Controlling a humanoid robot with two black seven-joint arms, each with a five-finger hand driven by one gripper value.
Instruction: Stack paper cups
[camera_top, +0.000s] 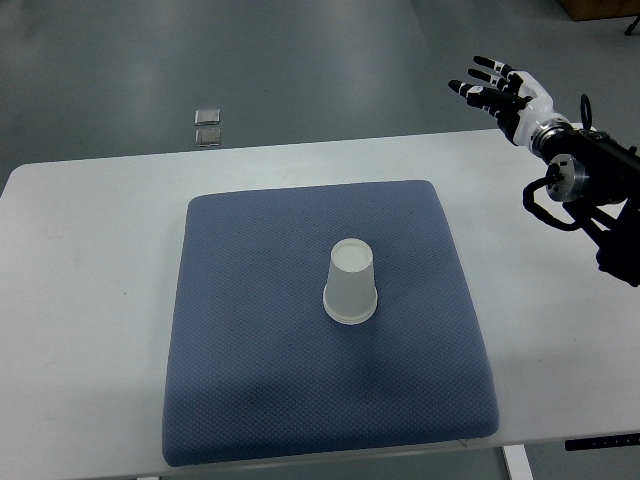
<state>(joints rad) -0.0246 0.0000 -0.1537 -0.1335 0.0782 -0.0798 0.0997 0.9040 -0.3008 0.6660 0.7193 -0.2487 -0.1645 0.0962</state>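
A white paper cup (351, 283) stands upside down near the middle of a blue-grey mat (250, 330). It looks like a single stack; I cannot tell how many cups are in it. My right hand (497, 91) is raised at the upper right, well away from the cup and beyond the mat's far right corner. Its fingers are spread and it holds nothing. The left arm does not show.
The mat lies on a white table (90, 260). Two small square metal plates (209, 127) lie on the grey floor beyond the table's far edge. The right arm's dark wrist and cables (585, 180) hang over the table's right edge.
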